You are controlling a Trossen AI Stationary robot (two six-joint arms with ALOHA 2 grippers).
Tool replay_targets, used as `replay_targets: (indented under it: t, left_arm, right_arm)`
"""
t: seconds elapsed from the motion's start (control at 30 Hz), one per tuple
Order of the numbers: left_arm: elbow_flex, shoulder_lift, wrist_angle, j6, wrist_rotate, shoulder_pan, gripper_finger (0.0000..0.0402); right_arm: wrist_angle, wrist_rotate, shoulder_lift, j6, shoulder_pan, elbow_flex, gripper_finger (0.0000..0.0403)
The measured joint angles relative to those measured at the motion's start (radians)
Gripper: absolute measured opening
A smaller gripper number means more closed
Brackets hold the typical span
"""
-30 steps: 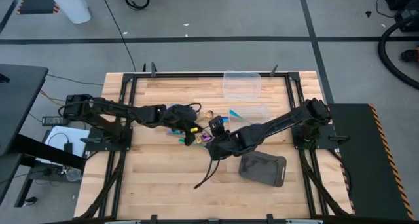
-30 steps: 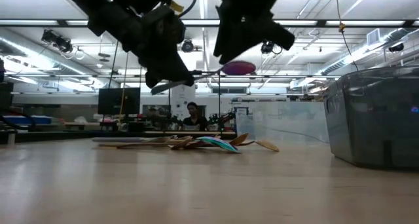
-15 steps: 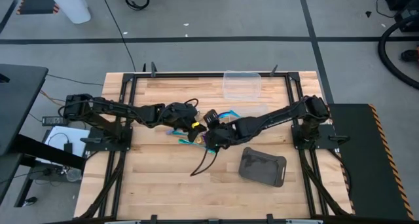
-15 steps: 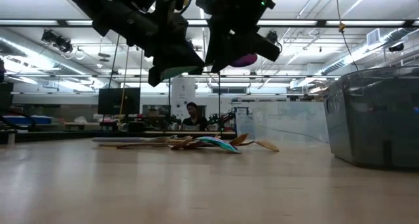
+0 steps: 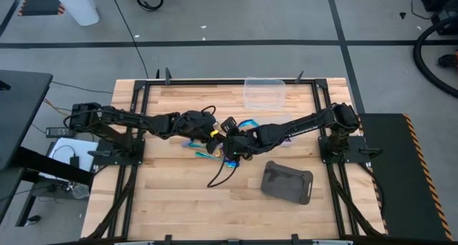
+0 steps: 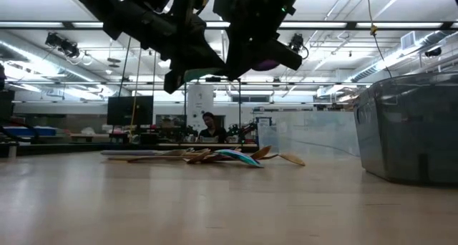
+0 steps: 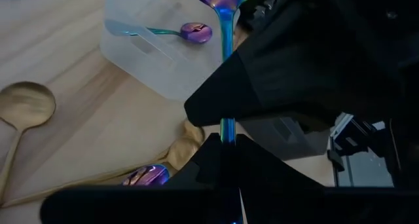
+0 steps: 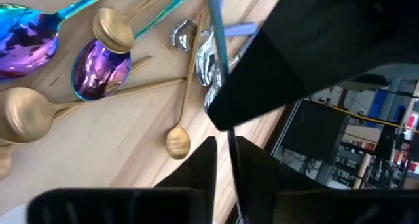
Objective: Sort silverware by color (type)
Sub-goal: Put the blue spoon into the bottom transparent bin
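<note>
Overhead, left gripper [image 5: 212,136] and right gripper [image 5: 227,140] meet mid-bench above the silverware pile [image 5: 202,149]. Low view: pile [image 6: 215,156] lies flat beneath them. Left wrist: rainbow spoon [image 7: 226,60] clamped, handle lengthwise between both grippers. Right wrist: pinching the same handle [image 8: 219,40].

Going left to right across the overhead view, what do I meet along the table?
Left end effector → right end effector, meeting over the silverware pile → dark grey tray. The clear tub sits farther back, between the end effectors and the tray in this order.
</note>
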Motion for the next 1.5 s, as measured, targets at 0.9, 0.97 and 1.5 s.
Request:
replay_targets:
  t: [0.9,0.97,1.5]
  left_arm:
    - [0.0,0.0,-0.141,0.326,0.039,0.0,0.0168]
    - [0.0,0.0,-0.215,0.368,0.038,0.0,0.0169]
    - [0.0,0.0,-0.241,0.454,-0.111,-0.099,0.0169]
  right_arm:
    - [-0.167,-0.086,0.0,0.259,0.007,0.0,0.001]
    - [-0.193,-0.086,-0.002,0.283,0.007,0.0,0.001]
    - [-0.469,-0.099,-0.038,0.632,-0.082,0.0,0.001]
